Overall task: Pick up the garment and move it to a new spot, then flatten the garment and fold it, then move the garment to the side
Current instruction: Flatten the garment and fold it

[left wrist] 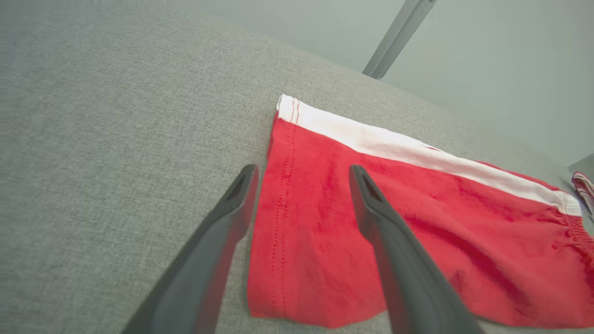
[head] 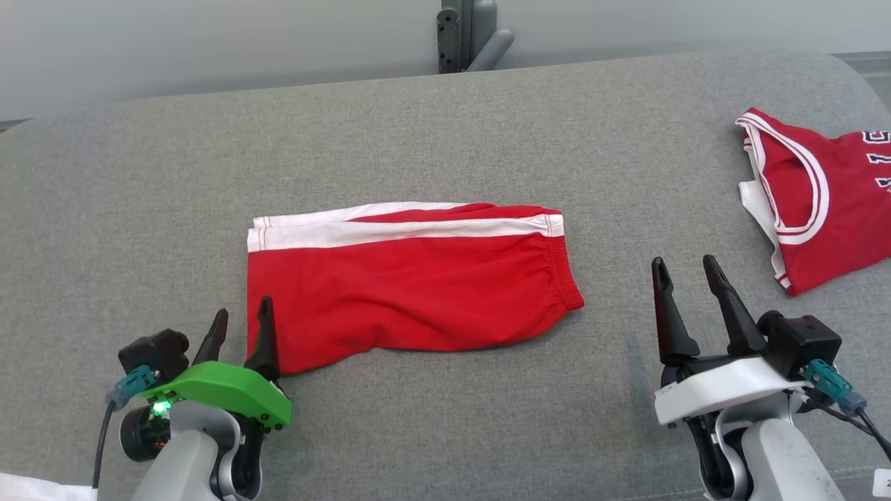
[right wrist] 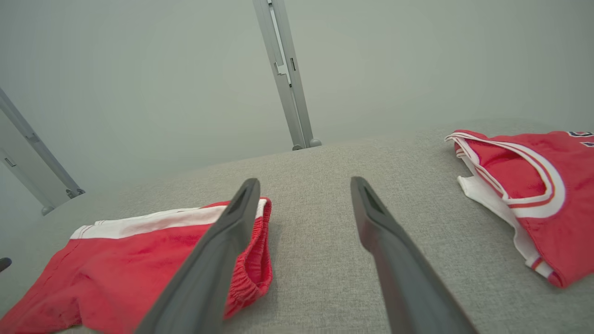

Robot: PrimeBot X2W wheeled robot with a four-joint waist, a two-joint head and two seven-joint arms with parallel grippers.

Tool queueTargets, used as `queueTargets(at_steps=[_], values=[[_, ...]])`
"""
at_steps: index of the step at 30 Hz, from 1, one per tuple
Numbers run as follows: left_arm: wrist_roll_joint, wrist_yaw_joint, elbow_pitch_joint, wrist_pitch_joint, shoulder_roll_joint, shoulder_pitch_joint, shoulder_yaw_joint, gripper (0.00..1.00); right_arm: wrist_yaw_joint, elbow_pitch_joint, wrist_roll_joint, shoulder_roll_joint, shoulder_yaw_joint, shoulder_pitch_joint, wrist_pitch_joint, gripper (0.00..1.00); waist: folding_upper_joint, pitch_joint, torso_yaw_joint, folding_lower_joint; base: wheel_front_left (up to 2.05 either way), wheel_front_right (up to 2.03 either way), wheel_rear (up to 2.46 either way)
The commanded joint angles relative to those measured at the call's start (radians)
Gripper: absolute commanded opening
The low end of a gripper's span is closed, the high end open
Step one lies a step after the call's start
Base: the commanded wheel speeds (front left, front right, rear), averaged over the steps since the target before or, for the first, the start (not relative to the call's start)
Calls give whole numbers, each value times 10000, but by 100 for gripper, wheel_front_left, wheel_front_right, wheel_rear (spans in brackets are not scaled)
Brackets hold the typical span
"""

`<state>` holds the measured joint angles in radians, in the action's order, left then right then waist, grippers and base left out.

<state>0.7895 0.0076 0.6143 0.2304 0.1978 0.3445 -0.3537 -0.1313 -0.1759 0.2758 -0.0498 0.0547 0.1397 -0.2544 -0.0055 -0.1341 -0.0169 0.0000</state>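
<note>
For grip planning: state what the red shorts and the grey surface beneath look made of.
Red shorts with white stripe: soft matte fabric, maybe cotton or polyester; wrinkles, gathered waistband. Grey surface: matte woven cloth; flecked weave shows.

The red jersey (head: 828, 209) at the right edge of the head view carries dark, white-outlined characters on its chest, but the picture's edge cuts them off: the upper row shows a curved stroke that may be a C, and below it stand upright strokes too partial to read. In the right wrist view the same jersey (right wrist: 533, 185) shows only the tips of dark characters at the edge, unreadable. A white tag (head: 882, 481) in the head view's lower right corner bears a cropped dark mark, perhaps a 2.
</note>
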Motion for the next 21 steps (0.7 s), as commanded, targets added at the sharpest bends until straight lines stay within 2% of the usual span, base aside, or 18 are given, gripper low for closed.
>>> queueTargets(at_steps=[1, 7, 13, 21], values=[[-84, 2, -161, 71, 61, -213, 57, 100, 13, -60, -94, -17, -37, -162, 50, 100, 55, 83, 50, 0, 0, 0, 0], [-437, 155, -1235, 280, 309, -733, 220, 100, 13, -392, 85, -17, -13, -301, 464, 100, 55, 340, 318, 0, 0, 0, 0], [-607, 386, -2397, 342, 228, -1590, 459, 100, 13, -937, 232, -15, 244, -63, 851, 100, 55, 451, 781, 0, 0, 0, 0], [-897, 715, -3520, 352, 64, -2421, 816, 100, 13, -2421, 636, -20, 220, 594, 1060, 100, 55, 337, 1651, 0, 0, 0, 0]])
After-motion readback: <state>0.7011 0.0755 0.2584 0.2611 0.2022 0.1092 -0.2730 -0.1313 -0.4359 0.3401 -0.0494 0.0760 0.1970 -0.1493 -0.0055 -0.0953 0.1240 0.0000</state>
